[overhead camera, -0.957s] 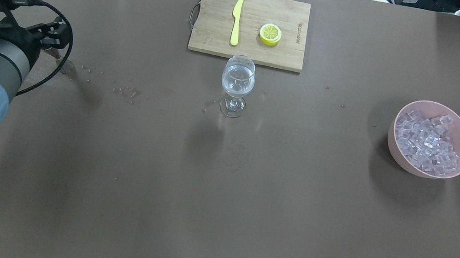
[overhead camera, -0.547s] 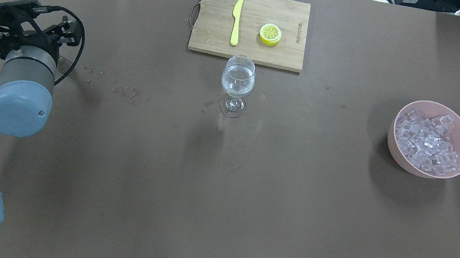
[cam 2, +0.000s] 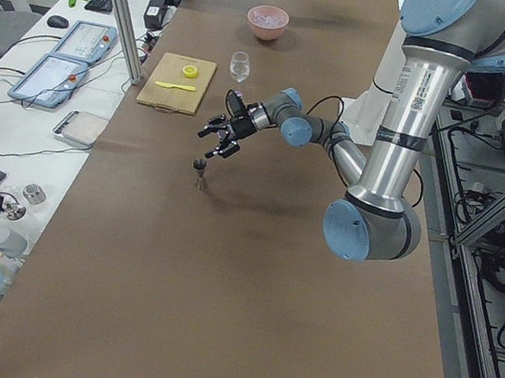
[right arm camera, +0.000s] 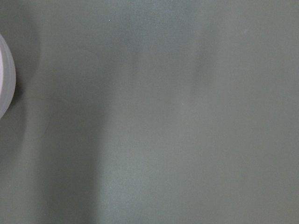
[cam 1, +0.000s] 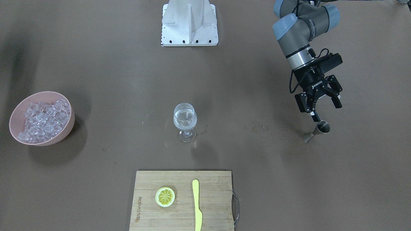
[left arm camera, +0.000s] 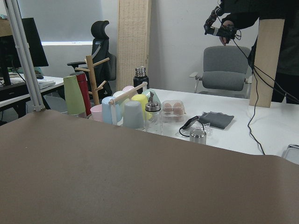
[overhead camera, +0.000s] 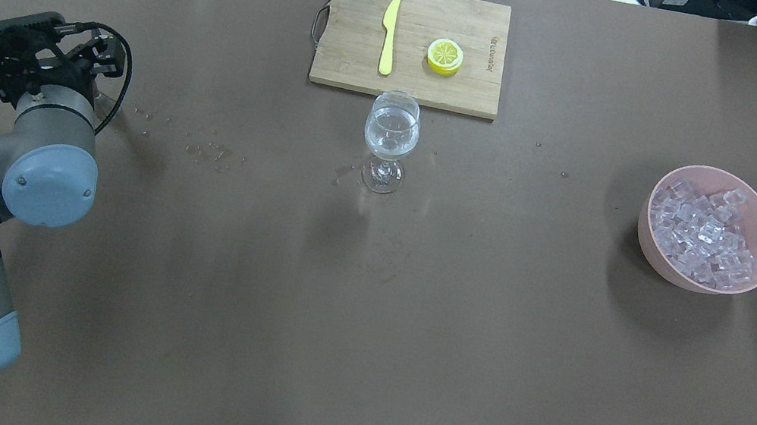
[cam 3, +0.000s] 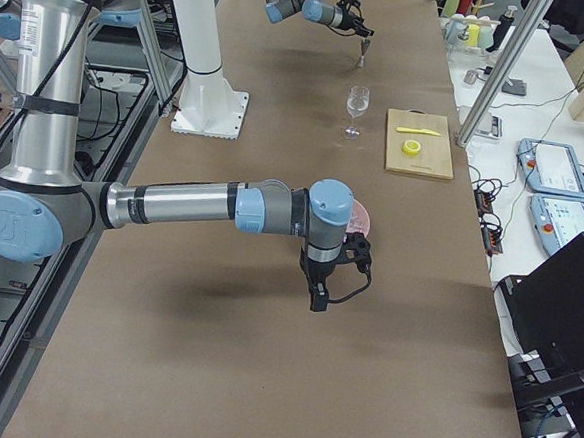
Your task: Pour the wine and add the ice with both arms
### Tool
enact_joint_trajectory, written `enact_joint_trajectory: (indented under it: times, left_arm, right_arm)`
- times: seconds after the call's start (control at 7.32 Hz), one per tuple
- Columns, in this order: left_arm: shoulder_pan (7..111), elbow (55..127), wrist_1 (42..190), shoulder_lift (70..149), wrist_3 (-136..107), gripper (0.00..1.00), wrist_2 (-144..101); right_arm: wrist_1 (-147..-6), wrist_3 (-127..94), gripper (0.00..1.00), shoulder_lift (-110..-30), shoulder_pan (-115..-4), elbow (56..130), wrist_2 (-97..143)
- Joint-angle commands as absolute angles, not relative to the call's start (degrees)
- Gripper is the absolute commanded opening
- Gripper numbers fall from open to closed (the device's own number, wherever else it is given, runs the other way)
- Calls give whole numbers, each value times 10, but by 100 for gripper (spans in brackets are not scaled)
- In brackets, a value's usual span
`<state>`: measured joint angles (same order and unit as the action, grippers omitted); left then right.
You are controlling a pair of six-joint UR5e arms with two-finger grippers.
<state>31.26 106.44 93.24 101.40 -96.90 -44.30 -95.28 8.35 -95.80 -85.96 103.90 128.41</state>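
Left tool point(cam 1: 319, 106) is released, fingers spread wide and holding nothing, hovering just above the jigger point(cam 1: 316, 132), which stands free on the counter point(cam 1: 257, 80). Change over the last second: in the overhead view the left arm point(overhead camera: 45, 134) has folded back, its elbow has swung into frame, and the wrist has come down toward the jigger. Wine glass point(cam 1: 185, 122), pink bowl point(cam 1: 69, 126) and cutting board point(cam 1: 183, 205) have not shifted.

Meaning, as a judgement: the pour looks done. The wine point(cam 1: 185, 124) sits in the cup of the glass at mid-counter, just on the robot's side of the board, and the left arm is moving in on the jigger. The ice point(cam 1: 41, 120) is all piled in the pink bowl, well apart from the glass on the robot's right; none shows in the glass, so that half is not started.

Right tool point(cam 3: 317, 296) shows only in the right side view, hanging pointed down just beside the bowl; can't tell if it is spread or clenched. Its wrist camera gets bare counter plus a sliver of bowl edge.

Orientation: the glass is upright, long axis vertical along the stem, mouth up, foot flat on the counter. The jigger is also upright in the left side view, axis vertical, one cup opening up. Ice cubes are a loose heap with no common axis.
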Motion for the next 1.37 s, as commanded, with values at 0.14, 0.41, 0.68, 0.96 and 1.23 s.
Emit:
enact_joint_trajectory:
  times: [0.14,0.41,0.68,0.96,1.23]
  left_arm:
    - [312,1000,998,1013,-964,99,-432]
    - [312,989,998,1016,-964,99,-431]
    - [310,976,998,1019,-966,99,-431]
    - [304,931,1046,1026,-964,99,-431]
    - [301,887,1072,1046,-968,99,-428]
  right_arm:
    - [-953,83,100,-957,-860,1039,1284]
    - [-953,83,100,-955,-860,1037,1284]
    - [-953,83,100,-954,-860,1037,1284]
    - [-953,82,100,-954,-860,1037,1284]
    - [-953,82,100,-955,-860,1037,1284]
